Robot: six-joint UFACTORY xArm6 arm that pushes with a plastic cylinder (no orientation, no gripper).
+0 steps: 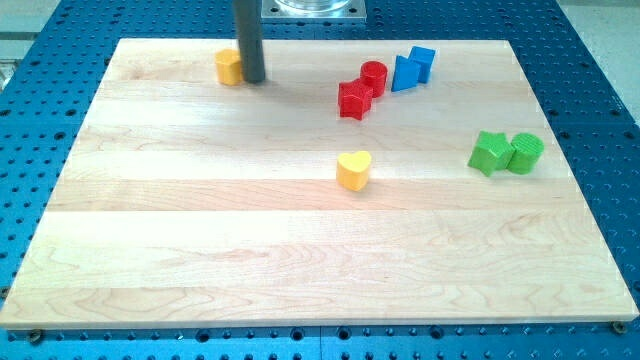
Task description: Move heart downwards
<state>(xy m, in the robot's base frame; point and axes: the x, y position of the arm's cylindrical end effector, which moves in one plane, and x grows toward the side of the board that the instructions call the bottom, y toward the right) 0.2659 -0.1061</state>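
Note:
A yellow heart block point(353, 169) lies near the middle of the wooden board point(200, 240). My tip point(253, 79) is at the view's top left, well up and left of the heart. It touches the right side of another yellow block point(229, 67), whose shape is partly hidden by the rod.
A red star block point(354, 100) and a red cylinder point(374, 76) sit together at the top centre. Two blue blocks point(412, 68) stand just right of them. A green star point(489, 152) and a green cylinder point(525, 152) sit at the right edge.

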